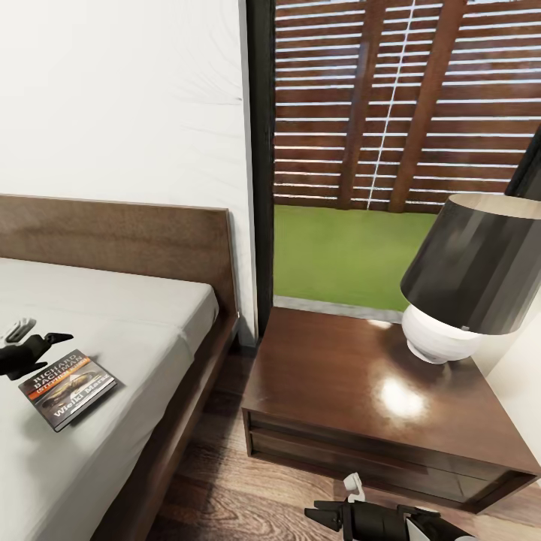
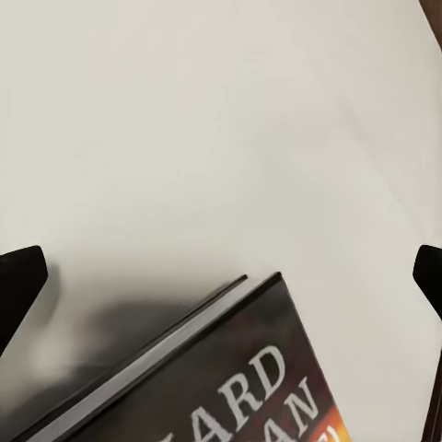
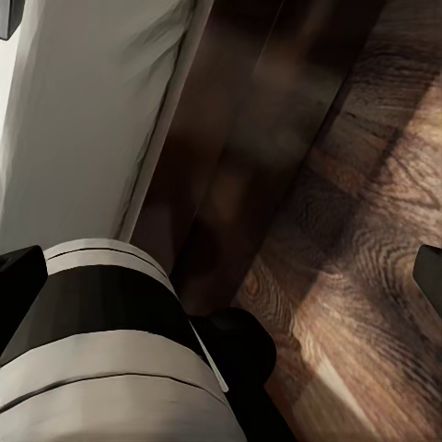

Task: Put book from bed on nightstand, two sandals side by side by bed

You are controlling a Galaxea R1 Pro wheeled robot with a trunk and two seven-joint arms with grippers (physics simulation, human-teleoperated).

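The book [image 1: 68,391], a thin dark paperback with an orange title band, lies flat on the bed's light-grey mattress [image 1: 120,300] near its right side. My left gripper [image 1: 52,347] hovers just beyond the book's far edge. In the left wrist view its fingers [image 2: 20,278] stand wide apart, open, with the book's corner [image 2: 230,387] below them and nothing held. The dark-brown nightstand [image 1: 323,376] stands right of the bed. My right gripper [image 1: 315,515] hangs low over the floor in front of the nightstand, open and empty. The sandals are out of view.
A lamp [image 1: 466,285] with a dark shade and white base takes up the nightstand's back right corner. Behind is a tall dark-framed window [image 1: 259,150] with a slatted wooden fence outside. A strip of wood-plank floor [image 1: 225,481] runs between bed frame and nightstand.
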